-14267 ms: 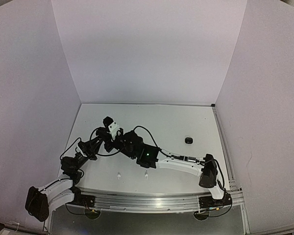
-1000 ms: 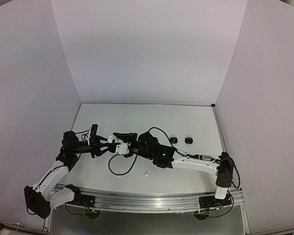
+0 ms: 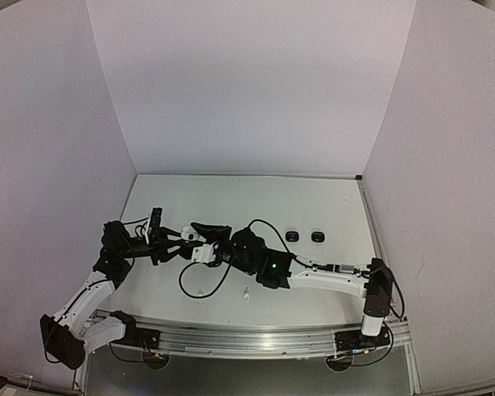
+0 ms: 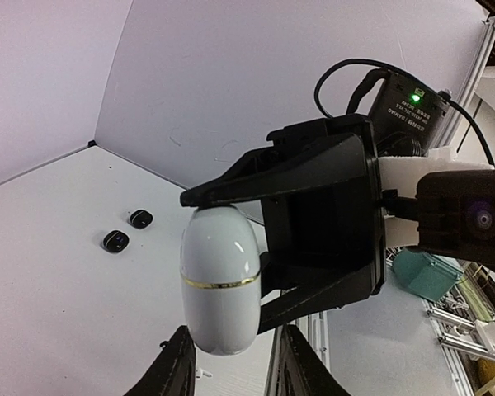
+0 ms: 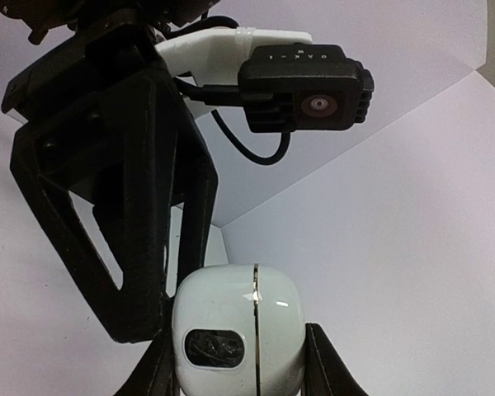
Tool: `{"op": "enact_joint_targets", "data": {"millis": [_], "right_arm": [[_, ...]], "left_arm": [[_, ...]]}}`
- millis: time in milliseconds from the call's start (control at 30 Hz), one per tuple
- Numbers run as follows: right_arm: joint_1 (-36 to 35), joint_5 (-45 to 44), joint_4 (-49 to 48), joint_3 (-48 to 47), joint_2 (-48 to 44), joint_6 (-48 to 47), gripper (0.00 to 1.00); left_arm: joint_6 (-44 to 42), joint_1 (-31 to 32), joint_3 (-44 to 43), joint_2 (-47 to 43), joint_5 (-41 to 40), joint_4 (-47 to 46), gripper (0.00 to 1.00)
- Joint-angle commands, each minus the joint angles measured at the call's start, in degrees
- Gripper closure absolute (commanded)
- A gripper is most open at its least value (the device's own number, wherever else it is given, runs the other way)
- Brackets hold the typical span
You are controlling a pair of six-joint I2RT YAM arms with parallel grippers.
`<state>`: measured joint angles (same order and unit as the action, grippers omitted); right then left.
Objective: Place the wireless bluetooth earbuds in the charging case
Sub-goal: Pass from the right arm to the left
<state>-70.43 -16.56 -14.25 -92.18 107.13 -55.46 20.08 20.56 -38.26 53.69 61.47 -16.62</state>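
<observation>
My R gripper [image 5: 239,367] is clamped on the white case [image 5: 235,330]. L gripper [image 4: 231,367]: jaws apart round its tip, gripping or not idk. One white bud [image 3: 246,291] on table [image 3: 330,206], ~5 o'clock from case.

This looks like a robot lab: a white bench [image 3: 330,206] boxed in by plain white walls [image 3: 247,91], with two robot arms [image 3: 326,279] bolted to a metal rail [image 3: 256,337].

The case [image 4: 221,280] was glossy white with a thin gold band round its middle. Left of it in the frame, two pods [image 4: 115,240] [image 4: 140,219] were black. The table [image 4: 49,313] was white, a light [image 4: 415,97] green, a box [image 4: 429,276] at lower right teal.
</observation>
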Motion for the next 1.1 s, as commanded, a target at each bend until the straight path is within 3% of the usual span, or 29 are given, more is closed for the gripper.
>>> {"op": "enact_joint_targets", "data": {"millis": [0,300,733,967,1067], "right_arm": [[-0.23,-0.51,-3.51,-0.42,-1.27,-0.25,0.97],[-0.23,-0.62,-3.44,0.94,-2.26,1.22,0.99],[-0.21,-1.74,-3.42,-0.53,-1.79,1.33,1.00],[-0.18,-1.13,-3.42,-1.00,-1.32,1.47,1.00],[-0.19,-1.14,-3.42,-1.27,-1.14,1.49,1.00]], "left_arm": [[1.72,-0.16,-2.23,0.03,-0.02,-2.94,0.63],[7.71,-0.17,-0.56,-0.70,-4.83,-10.59,0.64],[4.26,-0.17,-1.75,1.45,-1.83,-5.62,0.66],[3.91,-0.17,-1.98,1.59,-1.51,-5.51,0.73],[3.71,-0.17,-2.02,1.64,-1.28,-5.27,0.80]]}}
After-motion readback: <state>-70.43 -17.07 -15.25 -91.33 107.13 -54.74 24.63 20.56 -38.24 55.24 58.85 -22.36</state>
